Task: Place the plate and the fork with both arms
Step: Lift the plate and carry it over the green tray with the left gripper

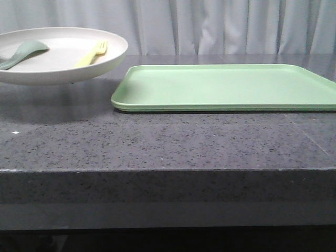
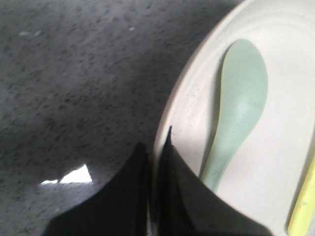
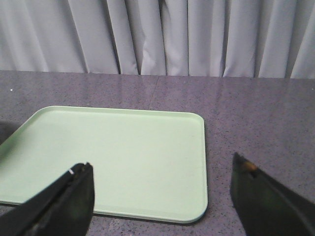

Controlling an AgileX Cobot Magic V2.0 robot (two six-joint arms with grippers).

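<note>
Two black fingers of the left gripper pinch the raised rim of the matte cream plate, which appears lifted off the speckled stone table at its ten o'clock. Inside lie a smooth grey-green spoon and the pale-yellow fork — apart. The right gripper gapes empty over a flat rectangular green tray.

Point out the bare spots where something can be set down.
The green tray is bare across its whole surface. The counter strip between the tray and the front edge is bare too. The plate is crowded: a spoon and fork lie in it.
</note>
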